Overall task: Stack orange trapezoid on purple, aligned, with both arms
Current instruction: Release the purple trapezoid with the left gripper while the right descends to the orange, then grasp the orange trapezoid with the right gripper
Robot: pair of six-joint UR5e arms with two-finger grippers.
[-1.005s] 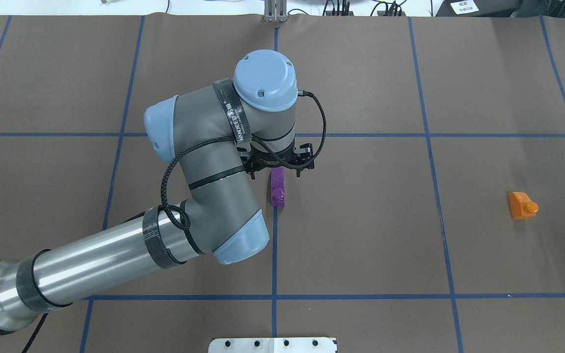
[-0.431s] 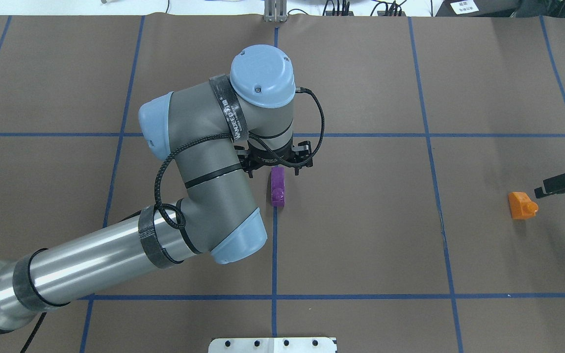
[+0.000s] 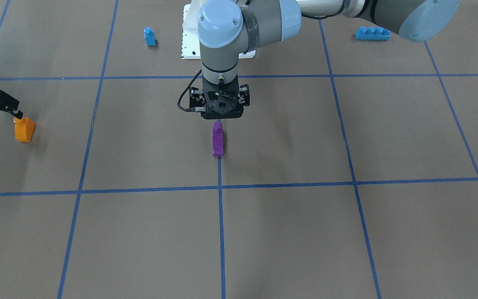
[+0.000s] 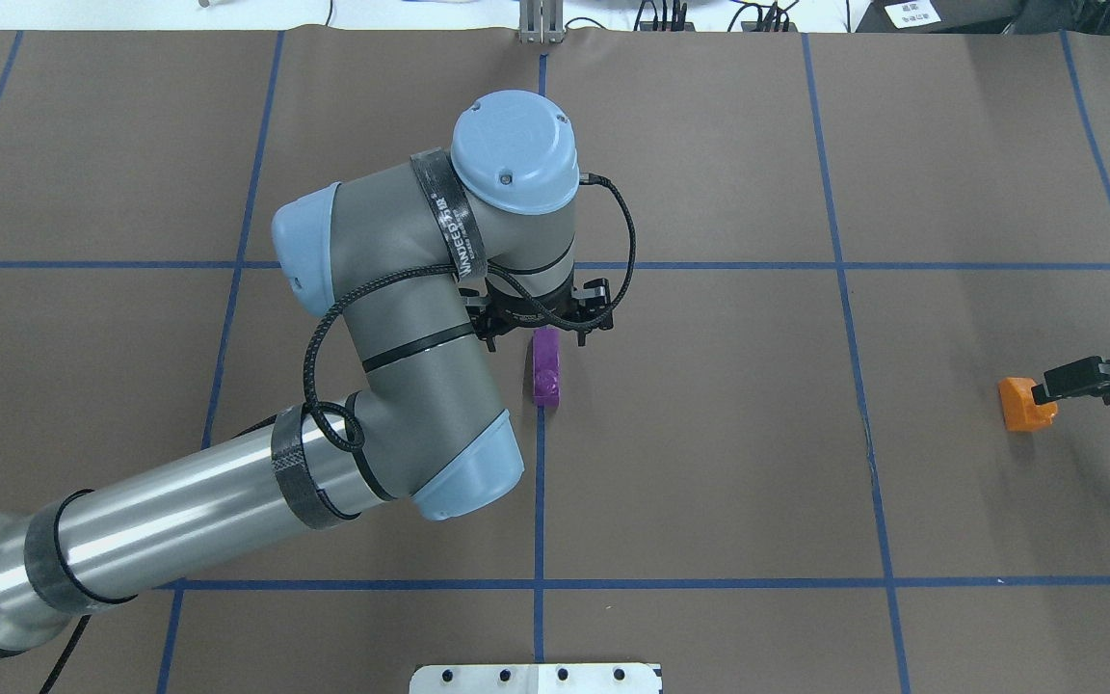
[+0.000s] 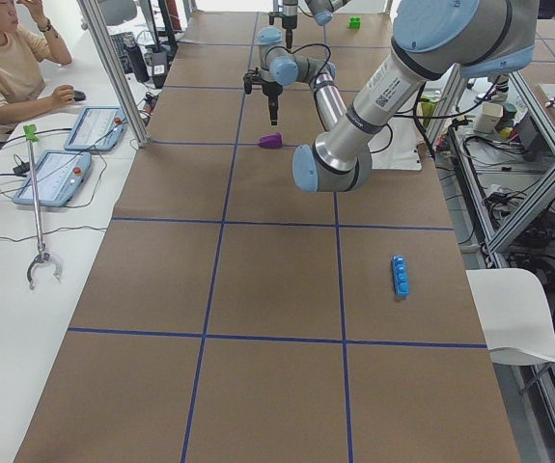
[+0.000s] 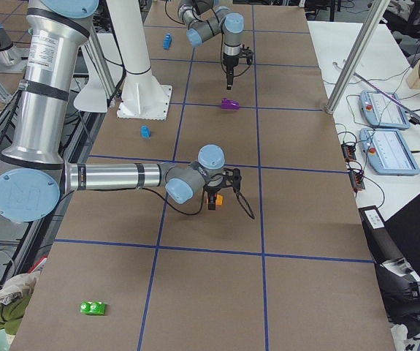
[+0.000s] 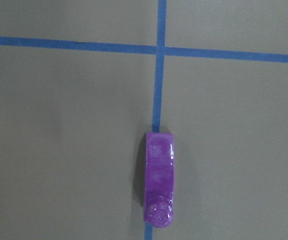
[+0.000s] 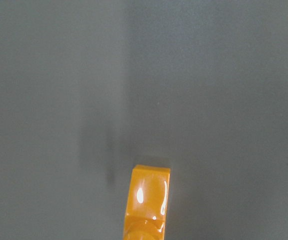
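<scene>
The right tool (image 3: 2, 115), fingers spread, is hovering just beside the orange trapezoid (image 3: 24, 129) on the desk (image 3: 305, 228). The left tool (image 3: 221, 114) is hanging over the purple (image 3: 218, 141); its grip is open.

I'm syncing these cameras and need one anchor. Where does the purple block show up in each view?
Front-facing: the purple block sits at centre.
Overhead: block at centre.
Exterior left: block far off, upper middle.
Exterior right: block far off, upper middle.
Left wrist: block at lower centre.
Right wrist: not in it.
Landmark: the blue tape line it lies along.
</scene>
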